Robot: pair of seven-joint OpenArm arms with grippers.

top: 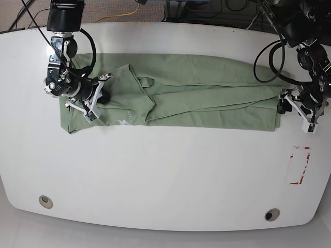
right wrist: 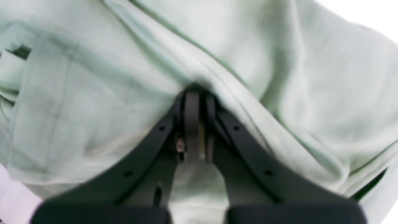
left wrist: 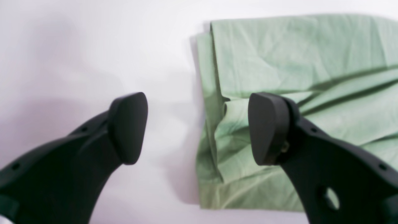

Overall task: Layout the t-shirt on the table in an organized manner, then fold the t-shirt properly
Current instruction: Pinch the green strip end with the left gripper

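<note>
Spanning left wrist view: black left gripper [left wrist: 197, 128] jaws wide apart, over the pale sage-green cotton t-shirt's [left wrist: 279, 77] 9 o'clock edge.
Right wrist view: black right gripper [right wrist: 195, 124] pinched closed on shirt fabric.
Base view: shirt folded lengthwise across glossy white table [top: 165, 175], 12 o'clock half; red tape rectangle [top: 299, 165] at 4 o'clock.
Writing: none readable.

The left arm's black two-fingered tool [left wrist: 197, 127] stood with its jaws spread wide, nothing between the rounded pads [left wrist: 127, 127], one finger over bare surface and the other over cloth. In the base view it [top: 297, 106] sat low at that view's right, wrist bent downward. The right arm's black tool [right wrist: 194, 124] had its jaws pressed together, apparently pinching a fold, though the blur made that uncertain. It [top: 93, 98] reached down from the far left corner.
</note>
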